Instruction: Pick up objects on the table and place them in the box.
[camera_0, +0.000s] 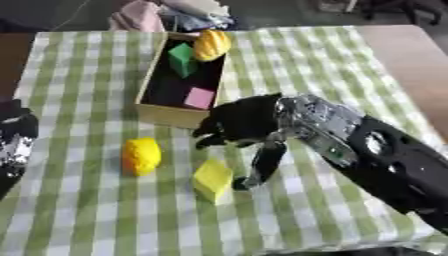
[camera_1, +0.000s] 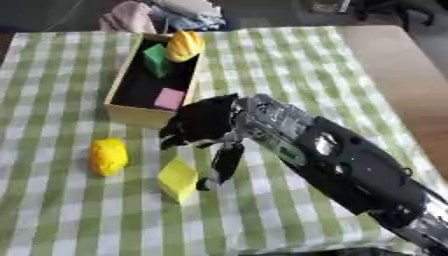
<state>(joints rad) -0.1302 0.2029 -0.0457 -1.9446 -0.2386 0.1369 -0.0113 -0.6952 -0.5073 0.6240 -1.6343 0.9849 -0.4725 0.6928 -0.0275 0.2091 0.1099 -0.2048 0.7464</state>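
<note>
Checked cloth table (camera_0: 350, 60): right hand (camera_0: 241, 122) reaches for the yellow block (camera_0: 213, 179).
Fingers spread, holding nothing, just beside the block; next it must pinch and carry it to the box (camera_0: 166, 114) near the far edge.

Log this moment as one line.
right hand: open, over yellow block | left hand: idle | lemon: on table | box: three items

Light: even and soft across the table (camera_0: 289, 55), moderately bright; its source could not be told.
Shadows: faint, a small dark patch under the right hand (camera_0: 241, 125) and beside the yellow block (camera_0: 213, 180).
Glare: pale sheen on the arm's silver parts.
Focus: both views were soft throughout, outlines smeared.
Far edge: dim, dark floor beyond the table.
</note>
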